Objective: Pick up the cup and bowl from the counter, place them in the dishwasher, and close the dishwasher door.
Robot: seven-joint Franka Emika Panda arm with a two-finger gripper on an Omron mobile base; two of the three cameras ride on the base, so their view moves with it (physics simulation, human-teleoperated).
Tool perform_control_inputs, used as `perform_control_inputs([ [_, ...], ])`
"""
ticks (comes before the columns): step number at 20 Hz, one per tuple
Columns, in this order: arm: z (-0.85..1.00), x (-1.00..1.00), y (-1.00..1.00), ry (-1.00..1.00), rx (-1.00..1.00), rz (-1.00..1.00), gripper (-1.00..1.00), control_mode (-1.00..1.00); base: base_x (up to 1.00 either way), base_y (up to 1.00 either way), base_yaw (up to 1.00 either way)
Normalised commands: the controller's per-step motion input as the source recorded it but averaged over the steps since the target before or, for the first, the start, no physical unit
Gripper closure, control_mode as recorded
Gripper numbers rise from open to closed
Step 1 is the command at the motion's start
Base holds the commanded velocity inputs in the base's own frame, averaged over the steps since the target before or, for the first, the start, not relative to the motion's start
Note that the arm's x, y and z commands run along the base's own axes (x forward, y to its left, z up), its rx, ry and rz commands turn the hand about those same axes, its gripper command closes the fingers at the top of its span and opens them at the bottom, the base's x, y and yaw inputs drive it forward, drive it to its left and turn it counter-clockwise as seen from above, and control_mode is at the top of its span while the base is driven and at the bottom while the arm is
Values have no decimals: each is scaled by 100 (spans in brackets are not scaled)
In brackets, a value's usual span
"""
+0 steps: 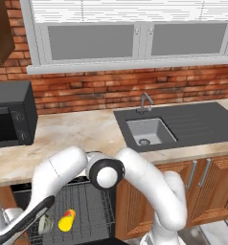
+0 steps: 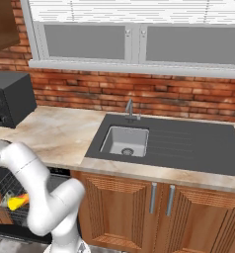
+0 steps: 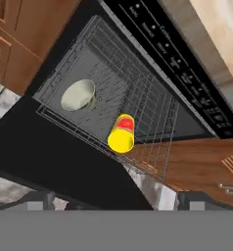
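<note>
The gripper (image 3: 116, 198) hangs above the dishwasher (image 3: 138, 63) with its jaws spread wide and nothing between them; the two dark fingertips (image 3: 40, 200) stand far apart at the bottom of the hand view, clear of everything below.

Under it, in the hand view, the grey wire rack (image 3: 89, 63) is pulled out. The cup (image 3: 122, 133) lies on its side in the rack near its front rail, yellow with a red band. The bowl (image 3: 78, 95) sits in the same rack, apart from the cup, tilted so that its pale inside shows. The black door (image 3: 50, 162) lies open and flat beneath the rack. A dark control strip (image 3: 177, 63) with white lettering runs along the top edge of the machine.

In the left base view the arm (image 1: 135, 177) bends down over the open dishwasher (image 1: 82, 191), and the cup (image 1: 66, 220) and bowl (image 1: 45, 224) show side by side in the rack. In the right base view the cup (image 2: 17, 201) shows just left of the arm.

The counter (image 1: 73, 131) runs above, with a dark sink (image 1: 149, 131) and tap (image 1: 144, 101) set in it and a black microwave (image 1: 10, 115) at its left end. Wooden cabinets (image 2: 154, 207) flank the machine; a brick wall (image 1: 111, 88) and window (image 1: 130, 40) stand behind.
</note>
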Motion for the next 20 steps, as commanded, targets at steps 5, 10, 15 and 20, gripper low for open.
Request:
perform_control_inputs([
  [5,-17,-100,-82,-25,0,31,-100,-100,0,0,0],
  [10,-17,-88,-96,-26,0,26,-100,-100,0,0,0],
  [15,-31,-48,-81,-19,0,20,-100,-100,0,0,0],
  [20,-15,-19,-75,-17,-1,14,-100,-100,0,0,0],
])
